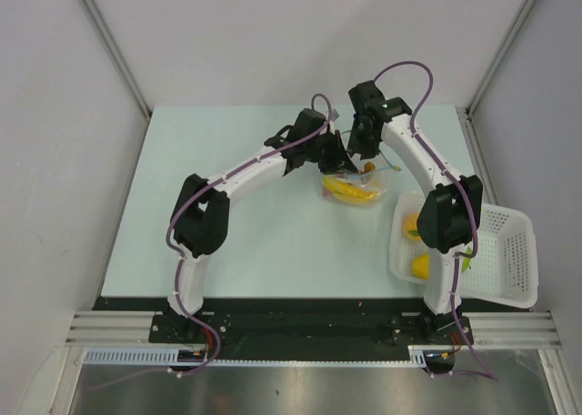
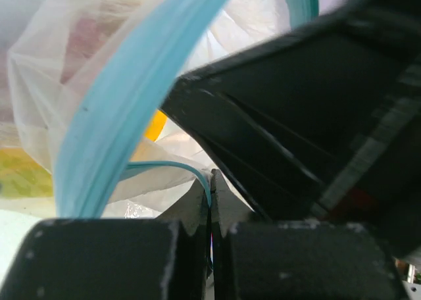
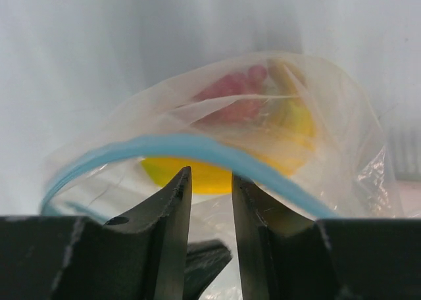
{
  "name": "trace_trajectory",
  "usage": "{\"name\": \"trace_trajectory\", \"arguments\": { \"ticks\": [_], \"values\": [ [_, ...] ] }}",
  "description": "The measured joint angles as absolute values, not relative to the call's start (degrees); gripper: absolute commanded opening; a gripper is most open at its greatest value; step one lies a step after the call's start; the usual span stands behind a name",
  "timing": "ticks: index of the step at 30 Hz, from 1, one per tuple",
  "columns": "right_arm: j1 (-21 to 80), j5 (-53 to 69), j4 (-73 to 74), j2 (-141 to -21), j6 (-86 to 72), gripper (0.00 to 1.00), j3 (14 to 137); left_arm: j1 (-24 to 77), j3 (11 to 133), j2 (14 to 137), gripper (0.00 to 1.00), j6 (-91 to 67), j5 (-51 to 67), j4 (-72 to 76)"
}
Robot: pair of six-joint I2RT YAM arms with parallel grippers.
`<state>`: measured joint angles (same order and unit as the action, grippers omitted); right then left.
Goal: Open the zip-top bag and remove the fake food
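The clear zip-top bag (image 1: pixel 356 195) lies at mid-table with yellow fake food (image 1: pixel 346 187) inside. My left gripper (image 1: pixel 338 163) is at its mouth. In the left wrist view the left gripper (image 2: pixel 212 181) is shut on one thin lip of the teal zip strip (image 2: pixel 112 129), and the mouth gapes. My right gripper (image 1: pixel 364 157) hangs close beside it. In the right wrist view the right gripper (image 3: pixel 210 181) is nearly shut, its fingertips just under the other blue strip (image 3: pixel 164 147). A yellow fruit (image 3: pixel 204 176) and a red berry cluster (image 3: pixel 233 89) show through the plastic.
A white perforated basket (image 1: pixel 518 224) stands at the right near edge, holding an orange fruit (image 1: pixel 411 224) and a yellow fruit (image 1: pixel 420 266). White walls enclose the table on three sides. The right arm's black body (image 2: pixel 329 102) fills the right of the left wrist view.
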<state>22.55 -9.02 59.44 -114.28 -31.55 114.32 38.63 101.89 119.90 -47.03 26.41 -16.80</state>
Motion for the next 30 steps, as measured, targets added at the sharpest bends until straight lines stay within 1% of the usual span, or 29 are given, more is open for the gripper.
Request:
{"name": "trace_trajectory", "arguments": {
  "ticks": [10, 21, 24, 29, 30],
  "values": [
    [20.18, -10.81, 56.66, -118.13, -30.50, 0.34, 106.94, 38.76, 99.44, 119.33, 0.00, -49.32, 27.59, -14.31],
    [17.47, -13.08, 55.00, -120.49, -28.16, 0.37, 103.44, 39.05, 99.15, 119.33, 0.00, -50.68, 27.86, -12.38],
    [17.41, -14.28, 54.78, -120.92, -27.33, 0.38, 102.37, 39.09, 99.15, 119.33, 0.00, -51.05, 27.86, -12.03],
    [17.41, -15.66, 54.63, -122.19, -26.24, 0.45, 101.38, 39.24, 99.15, 119.33, 0.00, -51.24, 28.23, -11.66],
    [17.41, -15.86, 54.35, -122.83, -25.74, 0.45, 101.38, 39.33, 99.15, 119.35, 0.00, -51.48, 28.29, -11.66]
  ]
}}
